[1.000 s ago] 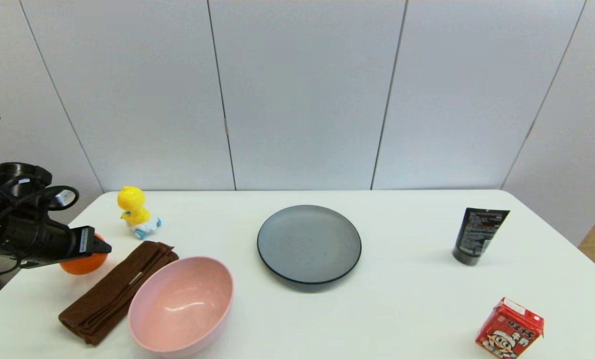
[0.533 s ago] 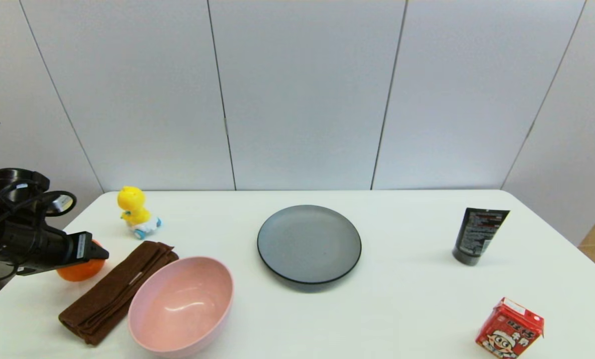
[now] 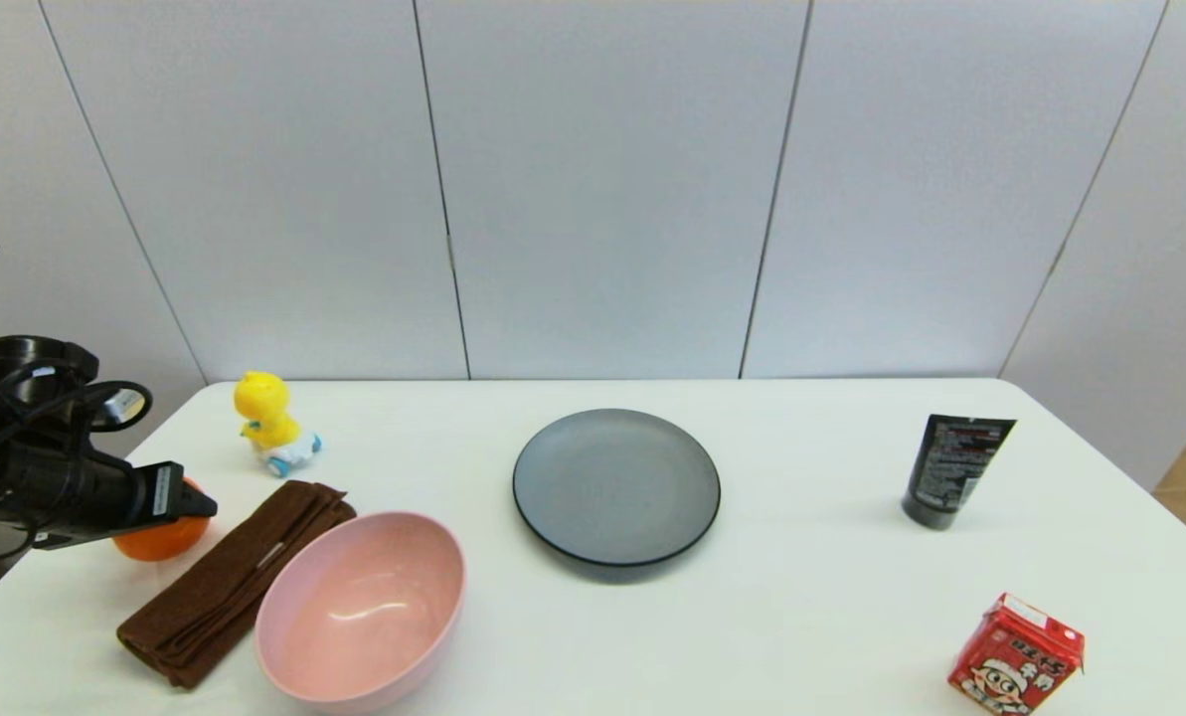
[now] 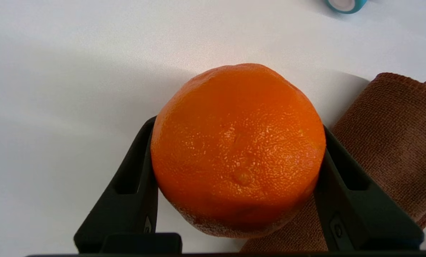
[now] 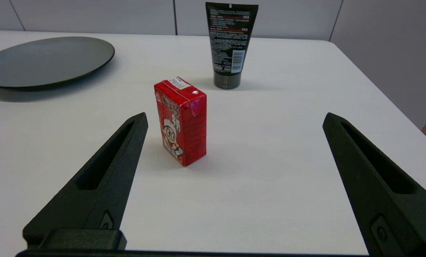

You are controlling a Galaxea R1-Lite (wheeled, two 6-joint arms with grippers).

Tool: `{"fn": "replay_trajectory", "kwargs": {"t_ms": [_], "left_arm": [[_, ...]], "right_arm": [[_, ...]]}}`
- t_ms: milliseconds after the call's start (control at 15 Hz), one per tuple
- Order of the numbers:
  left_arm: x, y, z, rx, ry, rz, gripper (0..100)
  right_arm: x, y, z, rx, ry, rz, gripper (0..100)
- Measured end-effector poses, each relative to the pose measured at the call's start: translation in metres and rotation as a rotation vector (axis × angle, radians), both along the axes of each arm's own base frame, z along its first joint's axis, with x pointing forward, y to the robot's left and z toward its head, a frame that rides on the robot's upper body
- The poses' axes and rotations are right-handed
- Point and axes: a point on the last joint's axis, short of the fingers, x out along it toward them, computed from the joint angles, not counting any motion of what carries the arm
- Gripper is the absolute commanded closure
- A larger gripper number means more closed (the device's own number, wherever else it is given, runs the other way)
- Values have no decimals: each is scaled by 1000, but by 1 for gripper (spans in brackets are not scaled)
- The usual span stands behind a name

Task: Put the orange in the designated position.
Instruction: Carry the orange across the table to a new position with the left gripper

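While left jaws hide it | orange [image 3: 160, 540] half-covered | underside unseen

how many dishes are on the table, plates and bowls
2. The dark grey plate sits mid-table; the pink bowl is at the near left, beside the brown cloth. None seems hidden.

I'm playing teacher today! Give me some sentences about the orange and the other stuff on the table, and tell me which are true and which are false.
1. The left gripper is shut on the orange. True.
2. The orange sits in the pink bowl. False: the bowl is empty, and the orange is beside the brown cloth.
3. The grey plate has nothing on it. True.
4. The right gripper holds the red carton. False: it is open, and the carton stands apart on the table.
5. The yellow duck lies on the plate. False: it stands on the table.
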Motion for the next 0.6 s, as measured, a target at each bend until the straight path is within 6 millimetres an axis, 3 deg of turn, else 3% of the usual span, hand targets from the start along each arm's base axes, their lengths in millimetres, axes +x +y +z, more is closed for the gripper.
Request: {"fn": "replay_trajectory", "kwargs": {"t_ms": [600], "left_arm": [[-2, -3, -5, -9, 19, -11, 100]], "right_arm": [[0, 0, 0, 0, 0, 0, 0]]}}
